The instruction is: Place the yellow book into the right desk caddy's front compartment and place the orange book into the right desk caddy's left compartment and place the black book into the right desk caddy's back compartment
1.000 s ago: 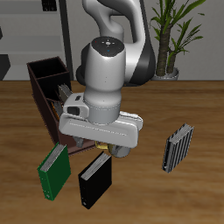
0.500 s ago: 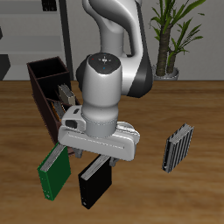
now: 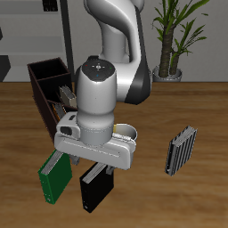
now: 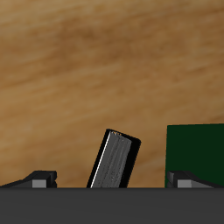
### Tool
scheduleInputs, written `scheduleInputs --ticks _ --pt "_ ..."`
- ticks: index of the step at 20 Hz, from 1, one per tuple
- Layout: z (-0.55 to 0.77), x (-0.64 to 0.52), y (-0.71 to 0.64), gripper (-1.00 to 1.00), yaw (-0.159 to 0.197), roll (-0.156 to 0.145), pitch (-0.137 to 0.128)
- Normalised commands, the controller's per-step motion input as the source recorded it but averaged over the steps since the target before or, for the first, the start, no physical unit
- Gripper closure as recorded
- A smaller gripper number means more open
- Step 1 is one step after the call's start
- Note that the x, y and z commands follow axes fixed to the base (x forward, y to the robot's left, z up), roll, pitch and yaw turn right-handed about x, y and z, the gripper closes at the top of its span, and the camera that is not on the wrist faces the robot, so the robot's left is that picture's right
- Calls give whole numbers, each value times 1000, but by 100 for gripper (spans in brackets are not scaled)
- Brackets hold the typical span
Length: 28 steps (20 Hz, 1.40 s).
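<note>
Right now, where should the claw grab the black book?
The black book stands on edge on the table, so come straight down from above and pinch across its two covers, near the middle. The green book sits close beside it, so keep the fingers narrow.

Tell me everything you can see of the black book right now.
The black book is a plain glossy black hardback with white page edges, closed, standing on edge on the wooden table near its front edge, tilted askew. A green book lies beside it, apart. The arm partly hides its far end. In the wrist view it shows below the gripper, untouched; the fingers look spread.
</note>
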Motion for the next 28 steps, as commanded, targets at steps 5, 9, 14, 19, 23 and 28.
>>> scheduleInputs --ticks 5,9,14,19,23,28 --pt "-197 137 87 -100 -25 17 30" --pt "-271 120 23 100 -14 10 36" --pt "-158 10 27 100 6 5 15" --pt "182 -95 44 100 22 19 -32" --pt "603 -308 103 100 47 38 -86" --pt "695 -552 108 100 69 49 -93"
